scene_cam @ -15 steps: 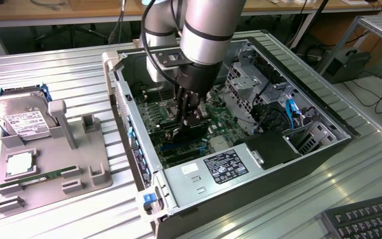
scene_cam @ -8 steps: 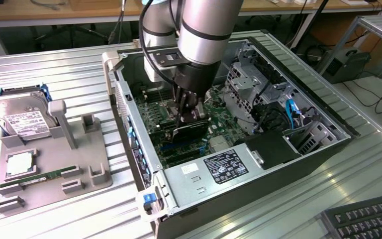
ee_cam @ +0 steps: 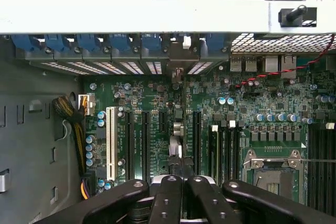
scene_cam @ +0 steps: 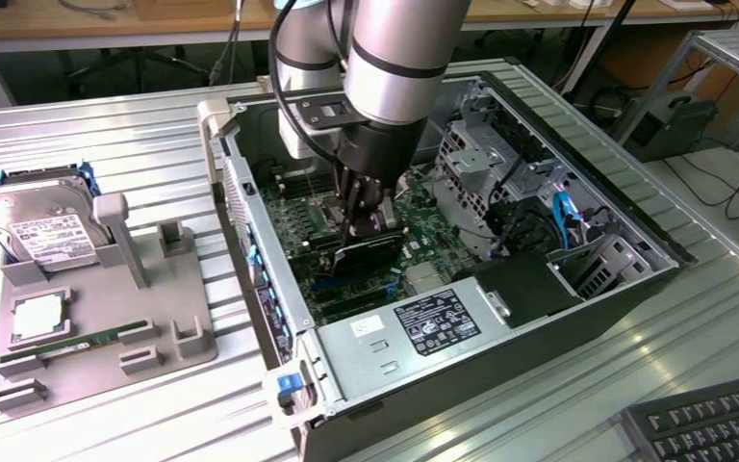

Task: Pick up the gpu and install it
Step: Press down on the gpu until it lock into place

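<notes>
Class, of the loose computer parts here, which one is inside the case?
The gpu, the dark flat card gripped by the gripper over the motherboard; the hard drive and memory stick lie on the grey holder outside.

A ribbed metal bench (scene_cam: 113, 125) fills the foreground. Beyond its far edge runs a wooden table (scene_cam: 88, 24), with dark cables (scene_cam: 716, 183) on the floor at the exterior view's right.

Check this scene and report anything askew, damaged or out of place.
Nothing stands out. The claw holds the gpu upright on edge over the motherboard inside the open computer case.
</notes>
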`<state>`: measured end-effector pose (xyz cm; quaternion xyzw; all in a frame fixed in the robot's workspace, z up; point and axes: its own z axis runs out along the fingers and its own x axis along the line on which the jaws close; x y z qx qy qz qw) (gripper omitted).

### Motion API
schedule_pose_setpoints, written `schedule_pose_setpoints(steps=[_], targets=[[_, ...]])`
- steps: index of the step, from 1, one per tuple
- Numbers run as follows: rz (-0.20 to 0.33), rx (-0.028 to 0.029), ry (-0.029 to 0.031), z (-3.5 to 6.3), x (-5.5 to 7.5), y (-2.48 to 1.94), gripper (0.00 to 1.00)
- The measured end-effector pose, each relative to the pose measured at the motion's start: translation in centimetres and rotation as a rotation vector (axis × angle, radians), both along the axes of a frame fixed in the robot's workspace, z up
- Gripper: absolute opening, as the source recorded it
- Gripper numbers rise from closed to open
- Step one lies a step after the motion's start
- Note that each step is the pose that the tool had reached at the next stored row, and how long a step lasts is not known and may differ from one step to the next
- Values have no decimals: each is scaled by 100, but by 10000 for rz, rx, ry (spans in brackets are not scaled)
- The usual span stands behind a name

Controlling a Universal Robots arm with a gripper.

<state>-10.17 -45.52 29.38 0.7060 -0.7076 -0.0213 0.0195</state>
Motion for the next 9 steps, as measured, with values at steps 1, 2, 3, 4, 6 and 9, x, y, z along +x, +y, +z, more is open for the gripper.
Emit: schedule_pose_setpoints(steps=[1, 2, 3, 4, 6, 9], targets=[[0, 0, 0, 0, 0, 0, 11], [0, -1, 0, 0, 0, 0, 11], [0, 0, 0, 0, 0, 0, 11], [0, 0, 0, 0, 0, 0, 11], [0, 0, 0, 0, 0, 0, 11], [0, 0, -103, -23, -26, 9, 11]])
